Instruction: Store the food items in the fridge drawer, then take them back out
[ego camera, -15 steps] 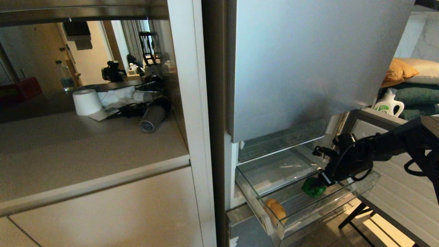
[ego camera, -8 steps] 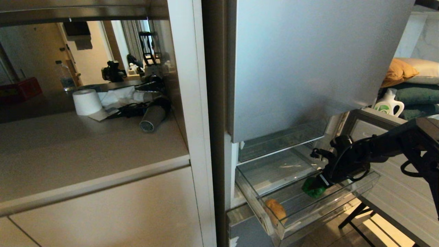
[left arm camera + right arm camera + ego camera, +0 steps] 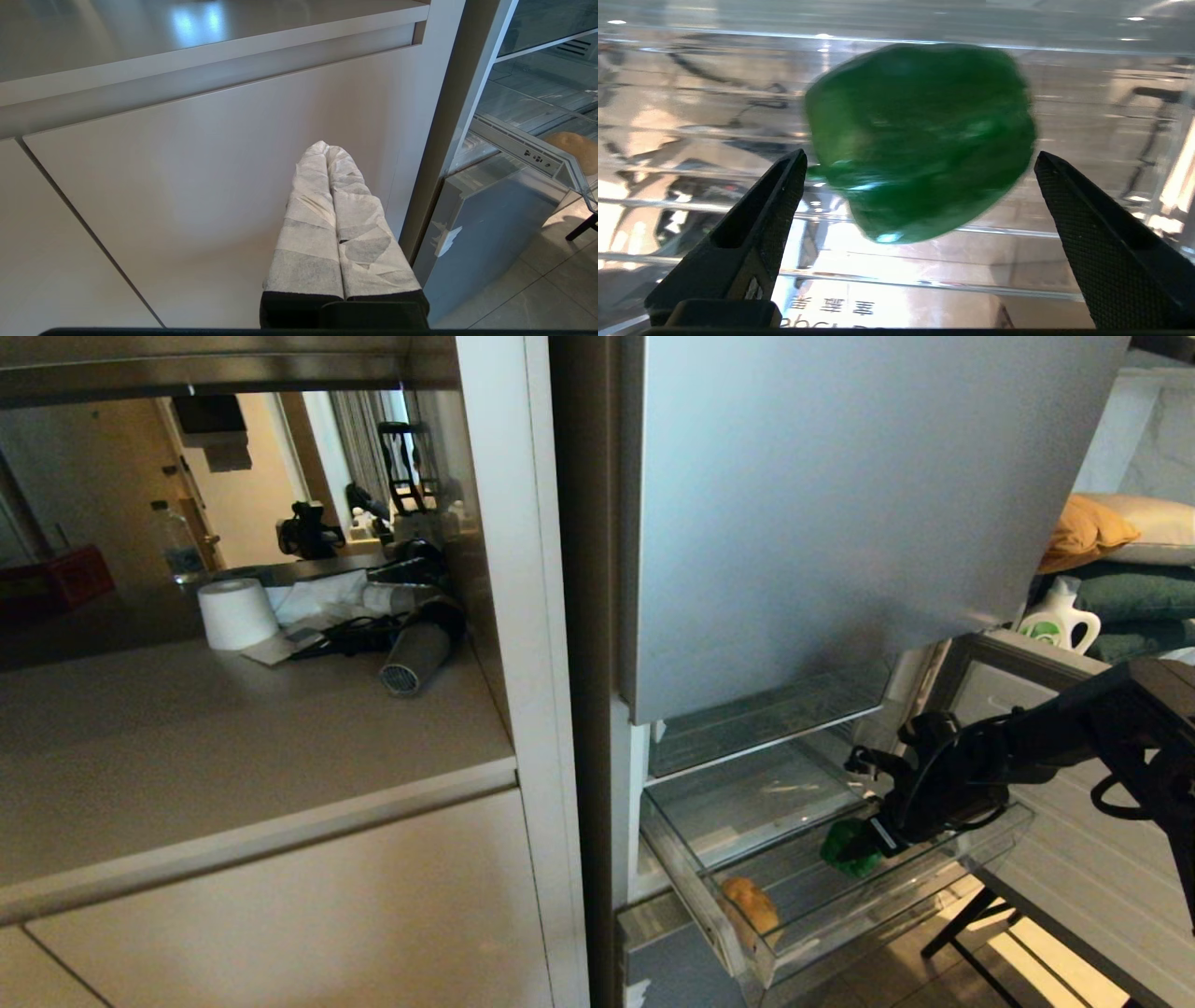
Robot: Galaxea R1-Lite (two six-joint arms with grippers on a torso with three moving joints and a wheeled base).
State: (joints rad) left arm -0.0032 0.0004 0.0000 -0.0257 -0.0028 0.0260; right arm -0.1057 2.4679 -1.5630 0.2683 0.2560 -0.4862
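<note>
Fridge drawer [image 3: 990,845] is pulled out below the silver-grey fridge door [image 3: 840,523]. Green pepper [image 3: 848,849] lies inside it, toward the back-right; potato [image 3: 750,907] sits in the front-left corner, well apart from the pepper.

Right gripper [image 3: 864,840] reaches into the drawer from the right, right at the pepper. In the right wrist view its fingers [image 3: 756,233] are spread wide w/ the pepper [image 3: 920,140] just ahead between the tips, neither tip touching it. Pepper rests on the clear drawer floor.

Left gripper [image 3: 329,151] is parked low in front of the beige cabinet front [image 3: 187,177], padded fingers pressed together, holding nothing. Potato [image 3: 573,149] shows at that view's edge.

Tabletop [image 3: 233,728] left of the fridge carries a paper roll [image 3: 236,612] & a hair dryer [image 3: 415,658].
</note>
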